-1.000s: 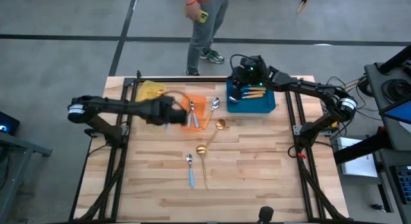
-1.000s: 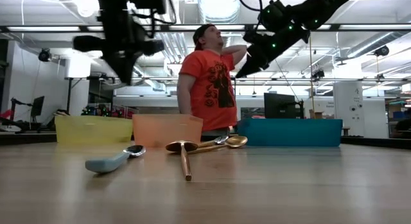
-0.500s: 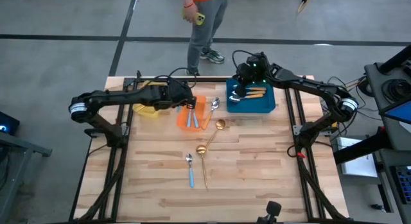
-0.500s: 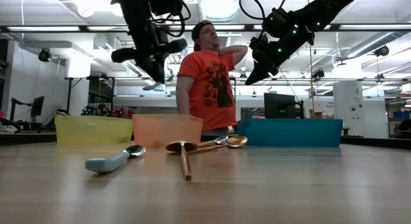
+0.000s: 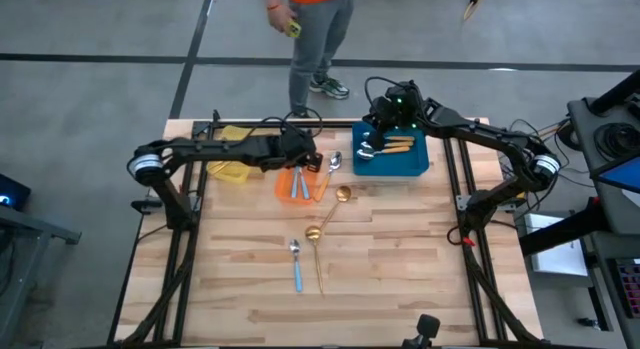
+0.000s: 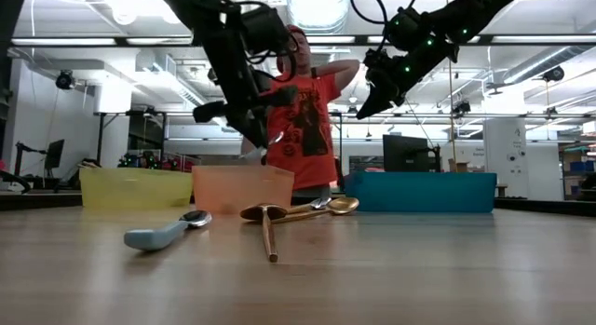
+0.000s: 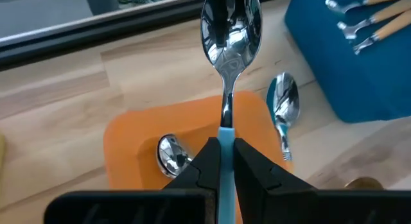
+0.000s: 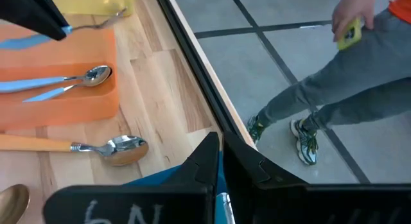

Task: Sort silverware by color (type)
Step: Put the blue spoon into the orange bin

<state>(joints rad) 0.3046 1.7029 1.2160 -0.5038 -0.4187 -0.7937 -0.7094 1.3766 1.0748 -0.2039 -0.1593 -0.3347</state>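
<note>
Grey concrete floor (image 5: 90,89) lay all around; at twelve o'clock a person (image 6: 307,120) in an orange shirt stood under bright ceiling lights (image 6: 312,4).

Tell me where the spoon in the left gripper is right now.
The blue-handled spoon is clamped in the left gripper, held above the orange bin at the table's far middle, between the yellow bin and blue bin.

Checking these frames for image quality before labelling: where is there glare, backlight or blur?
Low view: bright ceiling lights backlight both arms into dark silhouettes. Left wrist view: the held blue-handled spoon mirrors its surroundings in its bowl; the left gripper is sharp. Right wrist view: the person's hand looks soft.
</note>
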